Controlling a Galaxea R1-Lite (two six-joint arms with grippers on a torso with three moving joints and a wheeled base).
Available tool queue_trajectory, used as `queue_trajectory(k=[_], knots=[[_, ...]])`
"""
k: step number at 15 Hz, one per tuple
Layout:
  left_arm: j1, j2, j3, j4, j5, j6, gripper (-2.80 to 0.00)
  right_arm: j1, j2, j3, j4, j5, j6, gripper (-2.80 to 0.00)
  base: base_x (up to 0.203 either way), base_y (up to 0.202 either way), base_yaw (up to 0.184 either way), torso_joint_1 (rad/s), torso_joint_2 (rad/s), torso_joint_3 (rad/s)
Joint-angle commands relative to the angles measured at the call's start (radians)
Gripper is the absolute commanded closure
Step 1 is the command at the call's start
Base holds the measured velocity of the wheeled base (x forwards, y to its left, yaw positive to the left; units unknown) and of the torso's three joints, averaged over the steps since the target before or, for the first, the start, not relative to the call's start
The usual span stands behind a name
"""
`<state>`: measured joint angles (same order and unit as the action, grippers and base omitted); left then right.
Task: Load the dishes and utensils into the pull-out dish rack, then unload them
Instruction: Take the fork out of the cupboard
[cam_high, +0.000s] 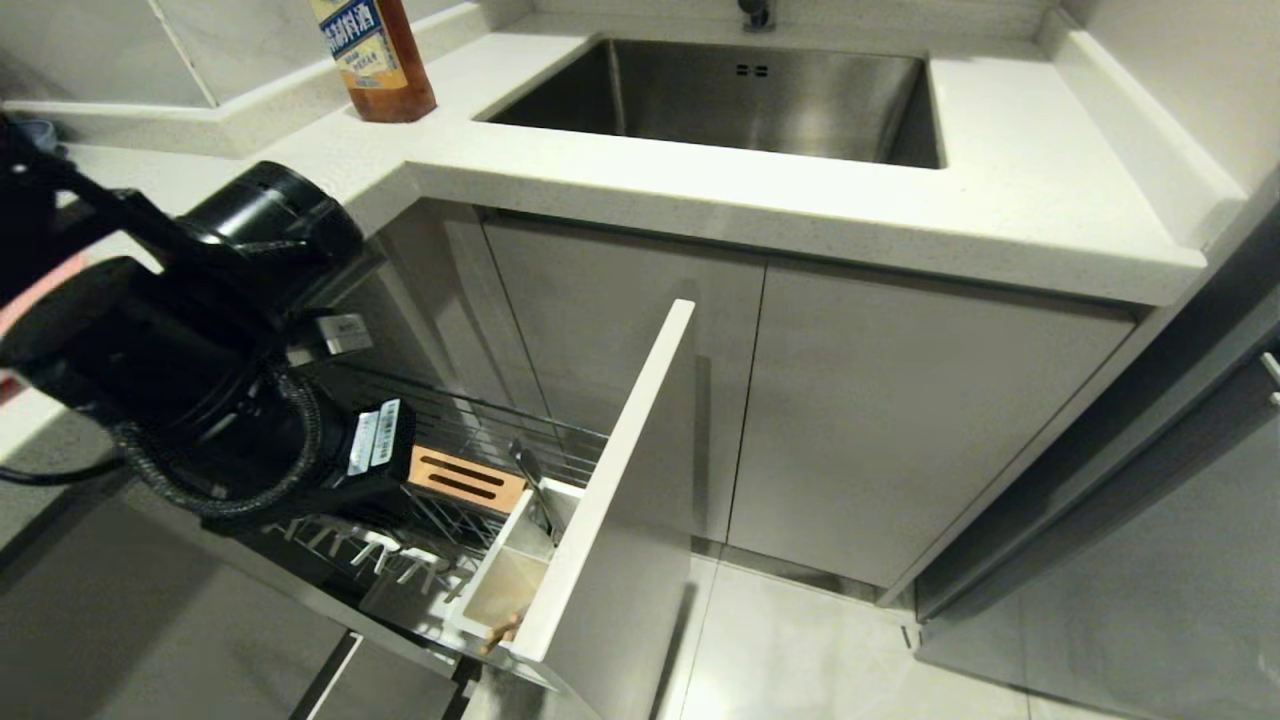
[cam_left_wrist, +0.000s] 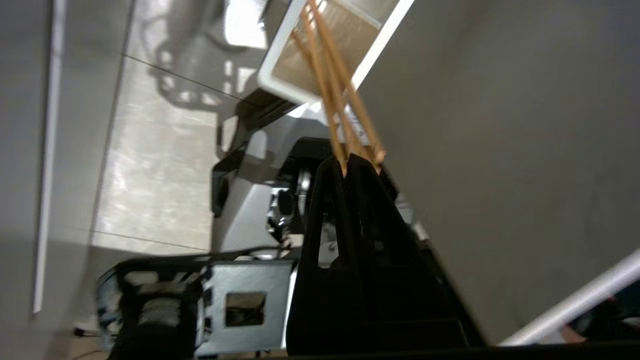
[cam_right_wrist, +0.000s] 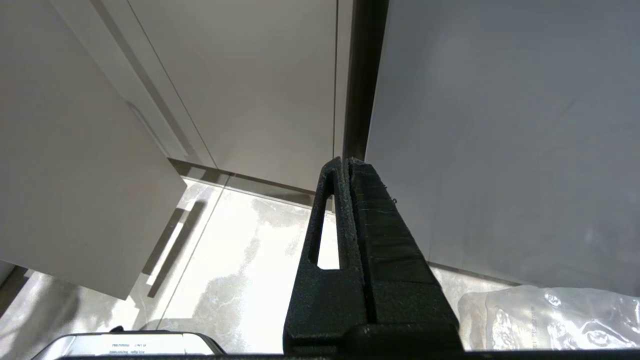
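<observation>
The pull-out dish rack (cam_high: 480, 425) stands open below the counter, with its wooden strip (cam_high: 466, 481), white utensil cup (cam_high: 520, 565) and pale grey front panel (cam_high: 625, 500). A silver utensil (cam_high: 530, 478) stands in the cup. My left arm (cam_high: 200, 360) reaches over the rack and hides its gripper in the head view. In the left wrist view the left gripper (cam_left_wrist: 357, 160) is shut and empty near the chopsticks (cam_left_wrist: 332, 85), whose far ends reach into the cup (cam_left_wrist: 280, 87) beside the panel (cam_left_wrist: 500, 150). My right gripper (cam_right_wrist: 346, 161) hangs shut and empty near the floor. The dishes are partly in view at the left edge of the head view.
A brown bottle (cam_high: 378, 60) stands on the white counter (cam_high: 1000, 200) beside the steel sink (cam_high: 740, 95). Closed cabinet doors (cam_high: 900, 420) lie right of the rack. A clear plastic bag (cam_right_wrist: 550, 320) lies on the tiled floor (cam_right_wrist: 235, 260) by the right gripper.
</observation>
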<state>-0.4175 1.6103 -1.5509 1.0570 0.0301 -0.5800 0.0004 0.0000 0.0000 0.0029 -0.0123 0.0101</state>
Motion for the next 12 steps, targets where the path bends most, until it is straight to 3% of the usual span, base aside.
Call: queue_trajectory(k=[1, 4, 5, 12], knots=[[0.020, 0.077, 0.001, -0.016, -0.015, -0.001, 0.00, 0.000, 0.000, 0.002, 0.000, 0.000, -0.001, 0.00, 0.000, 0.000, 0.000, 0.000, 0.00, 0.000], [0.040, 0.144, -0.009, -0.065, -0.022, 0.003, 0.00, 0.001, 0.000, 0.002, 0.000, 0.000, 0.000, 0.00, 0.000, 0.000, 0.000, 0.000, 0.00, 0.000], [0.043, 0.166, -0.014, -0.084, -0.024, 0.004, -2.80, 0.001, 0.000, 0.002, 0.000, 0.000, 0.000, 0.00, 0.000, 0.000, 0.000, 0.000, 0.00, 0.000], [0.050, 0.278, -0.097, -0.121, -0.026, 0.004, -2.80, 0.001, 0.000, 0.003, 0.000, 0.000, 0.001, 0.00, 0.000, 0.000, 0.000, 0.000, 0.00, 0.000]])
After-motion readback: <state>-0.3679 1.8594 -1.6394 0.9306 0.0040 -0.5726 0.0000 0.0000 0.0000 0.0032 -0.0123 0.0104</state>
